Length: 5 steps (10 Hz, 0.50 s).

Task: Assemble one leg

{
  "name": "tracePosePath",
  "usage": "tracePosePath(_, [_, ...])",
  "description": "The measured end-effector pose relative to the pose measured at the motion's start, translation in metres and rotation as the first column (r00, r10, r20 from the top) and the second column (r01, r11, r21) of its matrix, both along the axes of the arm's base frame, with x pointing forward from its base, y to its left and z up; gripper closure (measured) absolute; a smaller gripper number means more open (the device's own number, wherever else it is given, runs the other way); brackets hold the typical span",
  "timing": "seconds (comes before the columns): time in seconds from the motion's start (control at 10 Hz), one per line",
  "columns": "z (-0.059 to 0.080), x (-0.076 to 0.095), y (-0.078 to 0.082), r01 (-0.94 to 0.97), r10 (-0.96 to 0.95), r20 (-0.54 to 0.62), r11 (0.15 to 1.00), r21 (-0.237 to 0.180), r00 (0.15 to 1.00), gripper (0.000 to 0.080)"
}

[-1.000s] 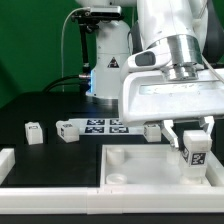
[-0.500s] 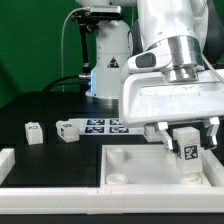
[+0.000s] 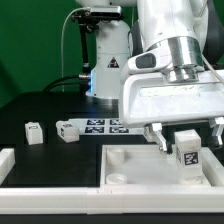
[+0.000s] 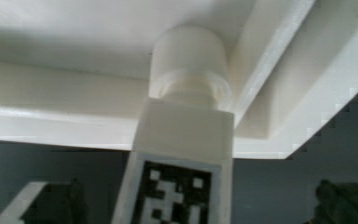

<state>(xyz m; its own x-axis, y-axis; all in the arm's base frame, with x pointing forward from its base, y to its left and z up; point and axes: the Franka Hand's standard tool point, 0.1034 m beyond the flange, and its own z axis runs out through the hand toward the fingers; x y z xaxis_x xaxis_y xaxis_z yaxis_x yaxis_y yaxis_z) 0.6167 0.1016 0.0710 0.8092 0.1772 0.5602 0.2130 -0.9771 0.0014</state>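
The leg point(image 3: 188, 153), a small white block with a black-and-white tag, stands upright in the corner socket of the large white plate point(image 3: 130, 160) on the exterior view's right. My gripper point(image 3: 187, 138) is tilted over it and open. Its fingers point(image 3: 157, 138) stand on either side of the leg, clear of it. In the wrist view the leg point(image 4: 185, 130) fills the middle, its round peg end in the plate's corner point(image 4: 87, 70). The gripper point(image 4: 194, 205) shows only as dark fingertips point(image 4: 51, 200) far apart at both sides.
Two more legs point(image 3: 35, 132) point(image 3: 67, 130) lie on the black table at the exterior view's left. The marker board point(image 3: 105, 126) lies beside them. A white rail point(image 3: 50, 198) runs along the front. A lamp-like stand point(image 3: 105, 60) rises at the back.
The gripper was shut on the leg one second ago. Its fingers have since spread apart and let go of it. The leg stays standing in the plate's corner.
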Motion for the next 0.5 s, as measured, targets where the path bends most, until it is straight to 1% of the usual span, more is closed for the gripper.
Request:
tracePosePath(0.3, [0.001, 0.0, 0.0, 0.001, -0.001, 0.0, 1.0, 0.0, 1.0, 0.015])
tracePosePath(0.5, [0.014, 0.004, -0.002, 0.012, -0.012, -0.002, 1.0, 0.003, 1.0, 0.015])
